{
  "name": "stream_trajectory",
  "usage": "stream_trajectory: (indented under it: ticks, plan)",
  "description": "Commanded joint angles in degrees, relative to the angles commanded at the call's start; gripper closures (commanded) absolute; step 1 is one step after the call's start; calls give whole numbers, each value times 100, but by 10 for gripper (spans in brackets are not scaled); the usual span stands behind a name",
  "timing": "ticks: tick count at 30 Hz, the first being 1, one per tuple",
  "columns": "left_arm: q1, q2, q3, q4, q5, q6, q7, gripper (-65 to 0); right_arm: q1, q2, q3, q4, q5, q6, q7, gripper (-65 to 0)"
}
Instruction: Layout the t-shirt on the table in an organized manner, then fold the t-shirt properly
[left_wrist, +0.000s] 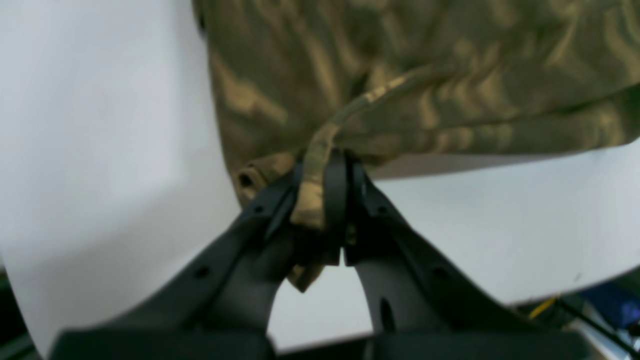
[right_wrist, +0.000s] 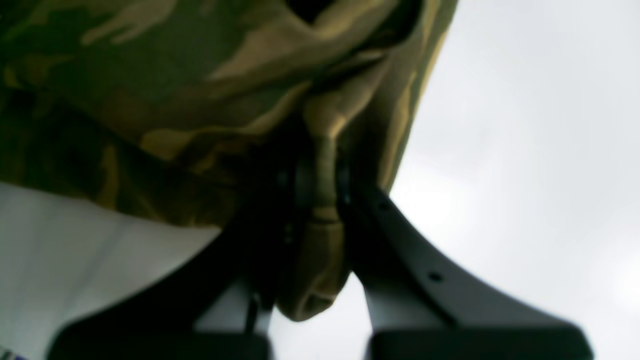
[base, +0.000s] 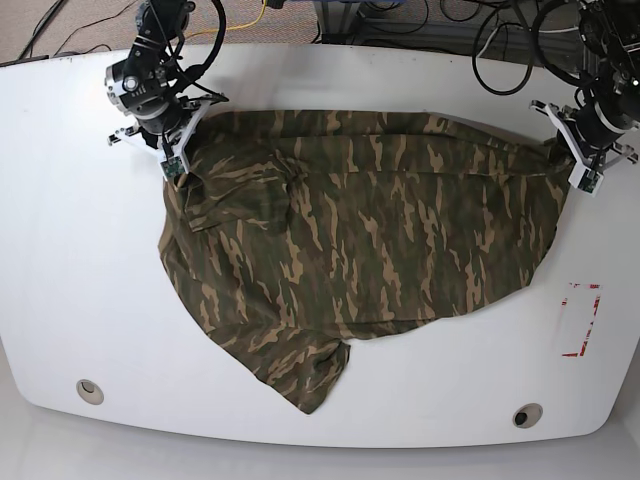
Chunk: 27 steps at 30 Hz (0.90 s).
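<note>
Camouflage t-shirt (base: 360, 240) stretches between the left gripper (left_wrist: 330, 175) and right gripper (right_wrist: 320, 185), both clamping its edge.

Base view: looked straight down from high above, took in the whole table (base: 60, 300) and both arms. Wrist views: rode just behind each gripper, looked along the fingers, very close, blurred. Left wrist shared the t-shirt (base: 360, 230) corner at base view's right edge; right wrist shared the corner at its upper left.

Both wrist pictures are blurry and dim; the base picture is bright, with the white table (base: 60, 250) shiny
</note>
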<state>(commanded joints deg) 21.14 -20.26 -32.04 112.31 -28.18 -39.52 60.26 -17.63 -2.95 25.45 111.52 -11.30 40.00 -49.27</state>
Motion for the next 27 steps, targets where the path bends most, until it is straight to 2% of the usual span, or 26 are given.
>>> stream_trajectory:
  ticks: [13, 18, 23, 27]
  plan:
    - [-44, -70, -9, 26, -18, 0, 0, -13, 62, 97, -18, 35, 35, 0, -9, -3]
    - [-800, -70, 26, 53, -26, 0, 0, -13, 607, 97, -26, 185, -9, 0, -26, -3]
    - [-2057, -70, 88, 53, -18, 9, 0, -13, 1609, 475, -35, 211, -9, 0, -141, -3]
    - [-3095, -141, 457, 26, 0, 44, 9, -14, 2453, 791, -308, 141, 0, 0, -343, -3]
